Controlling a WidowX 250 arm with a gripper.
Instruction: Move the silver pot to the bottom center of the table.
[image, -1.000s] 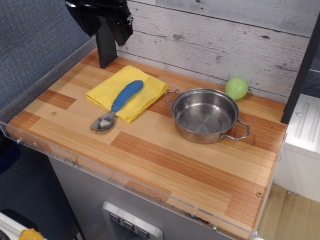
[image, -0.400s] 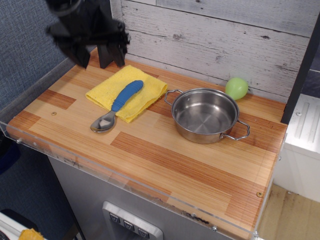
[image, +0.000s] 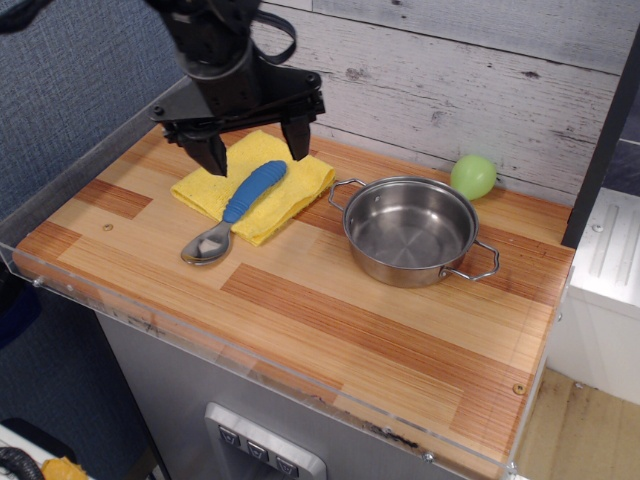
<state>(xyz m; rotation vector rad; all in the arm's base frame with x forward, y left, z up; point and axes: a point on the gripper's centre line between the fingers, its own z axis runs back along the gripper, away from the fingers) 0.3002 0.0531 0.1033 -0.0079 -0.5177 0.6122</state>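
So far nothing of the move looks done. Nearest the camera, the front strip of the table, behind its clear acrylic rim, carries nothing: bare light and reddish plank stripes run right across it, and the front middle, which I take to be where the pot must end up, has nothing resting on it.

Further in on the left lies a spoon, bowl toward the front and resting on the wood, its blue handle angled back across a folded yellow cloth. To the right of the cloth, close by but apart from it, stands the silver pot, upright in the right half toward the back. One wire loop handle points to the cloth, the other to the front right. The pot is empty; only reflections show on its shiny floor.

Behind the pot, near the plank wall, sits a small green round object, just beyond the rim; whether it touches the rim I cannot tell.

Farthest back on the left, the gripper hangs over the cloth's rear part, its two dark fingers spread wide apart and holding nothing, well apart from the pot.

What is left, as I judge it, is everything: reach the pot, grasp it, carry it forward and set it down at the front centre
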